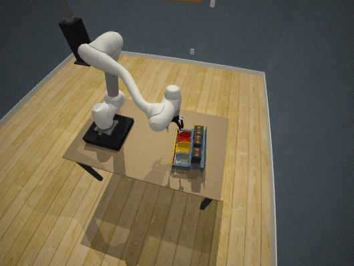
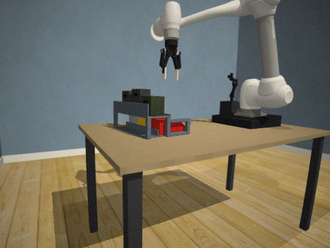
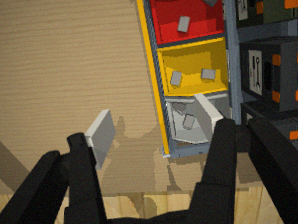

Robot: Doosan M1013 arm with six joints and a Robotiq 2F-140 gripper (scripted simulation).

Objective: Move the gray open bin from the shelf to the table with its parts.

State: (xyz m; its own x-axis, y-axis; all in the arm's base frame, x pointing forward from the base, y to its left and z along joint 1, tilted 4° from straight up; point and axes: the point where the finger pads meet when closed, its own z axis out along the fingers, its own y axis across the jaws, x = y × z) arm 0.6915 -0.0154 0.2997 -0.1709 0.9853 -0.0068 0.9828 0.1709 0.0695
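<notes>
The gripper [image 1: 174, 124] [image 2: 170, 75] [image 3: 153, 114] hung above the shelf [image 1: 204, 160] [image 2: 131, 107] [image 3: 188, 151], pointing down, its fingers standing partly open with nothing between them. The gray bin [image 1: 182, 158] sat in the lower, front row of the shelf, at the end of that row, beside the yellow bin [image 1: 183, 147] [image 2: 141, 121] [image 3: 194, 67]; the red bin [image 1: 184, 136] [image 2: 177, 127] [image 3: 187, 22] stood beyond the yellow one. In the wrist view a gray part [image 3: 188, 121] lay in the gray bin. Dark cases [image 1: 196, 154] [image 2: 141, 93] [image 3: 270, 75] filled the row behind.

The coming move turned on where the bin lay from the gripper: below it, and off to one side. In the wrist view one fingertip overlapped the bin while the other was over the bench [image 1: 147, 157] [image 2: 174, 146] [image 3: 65, 65], so the gap between the fingers fell on the open-front side. From the top view the gripper seemed nearer the red end of the row, though the slant of that view made this hard to judge. The arm would likely need to shift toward the gray end and line up before going down, since a straight descent risked striking the shelf's front rail.
</notes>
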